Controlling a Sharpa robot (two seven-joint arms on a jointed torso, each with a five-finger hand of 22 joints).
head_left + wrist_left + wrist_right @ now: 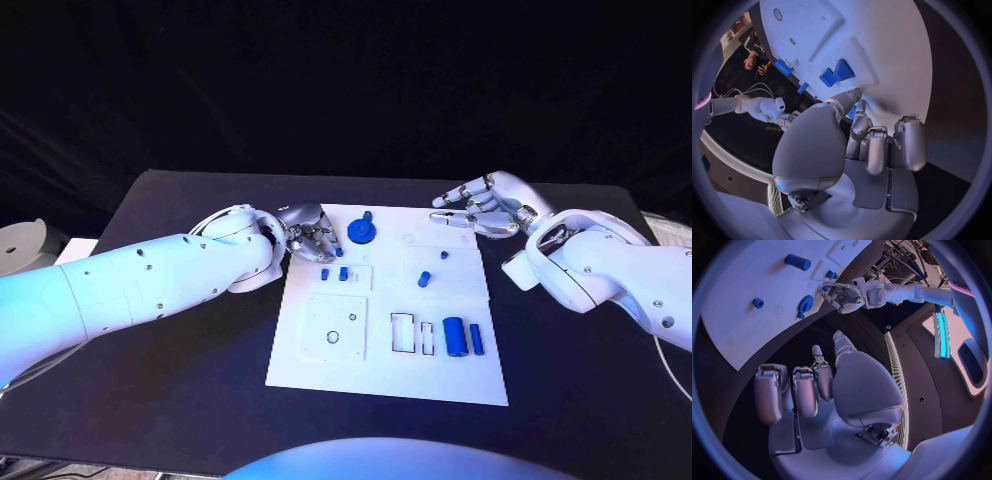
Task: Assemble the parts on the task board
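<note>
At the far left corner of the task board (310,360) our left hand (309,236) sits over the board's edge, fingers curled inward; nothing shows between them, though the left wrist view hides the fingertips behind the palm, so we may be missing a small part there. Our right hand (483,211) hovers off the far right corner, fingers apart and holding nothing.

The parts lie well spread. A blue gear piece (362,232) rests on the far middle of the board, just right of our left hand. Two small blue blocks (335,272) sit near a square recess, a little nearer than that hand. A short blue peg (424,279) lies toward the right, and a large blue cylinder (454,337) with a thin blue bar (476,338) beside it lies at the near right, next to two slot-shaped recesses.

We judge the assembly barely begun, since the pieces lie loose rather than seated. For the step in hand, we should lower the small blue part in the left fingers to the board, open them and draw away without nudging its neighbour. We should keep the right hand clear until the left has lifted.
</note>
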